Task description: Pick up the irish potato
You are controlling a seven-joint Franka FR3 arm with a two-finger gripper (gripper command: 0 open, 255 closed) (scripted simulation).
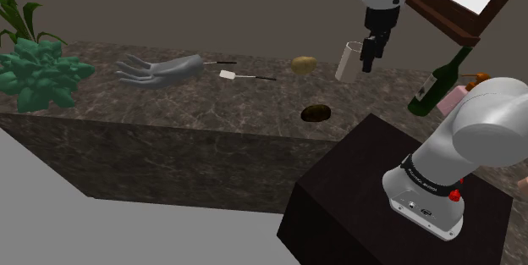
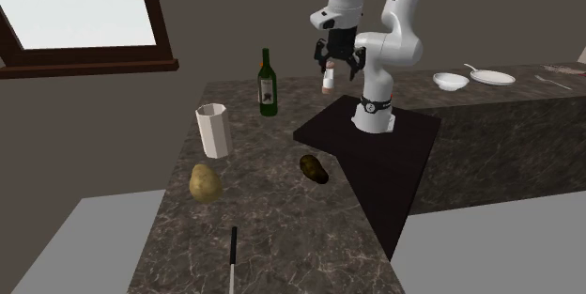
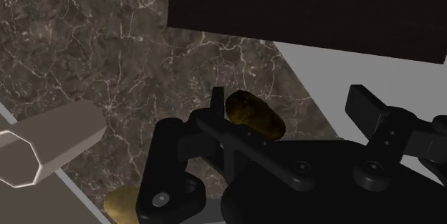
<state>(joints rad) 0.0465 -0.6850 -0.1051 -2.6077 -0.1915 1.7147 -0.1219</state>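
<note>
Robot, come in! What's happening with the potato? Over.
Claw open, up high, empty. Tan potato on counter, untouched. White cup beside it, dark potato nearby.

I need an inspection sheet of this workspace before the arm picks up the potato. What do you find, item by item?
surface: dark marble counter, nothing spilled.
job's things: tan potato lying free beside the white cup.
clutter: dark brown lump near the black stand; wine bottle; grey hand model; green plant.
grippers: gripper open, raised, away from the potato, holding nothing.
cables: nothing seen.
surroundings: window; second counter with a white bowl.
</note>
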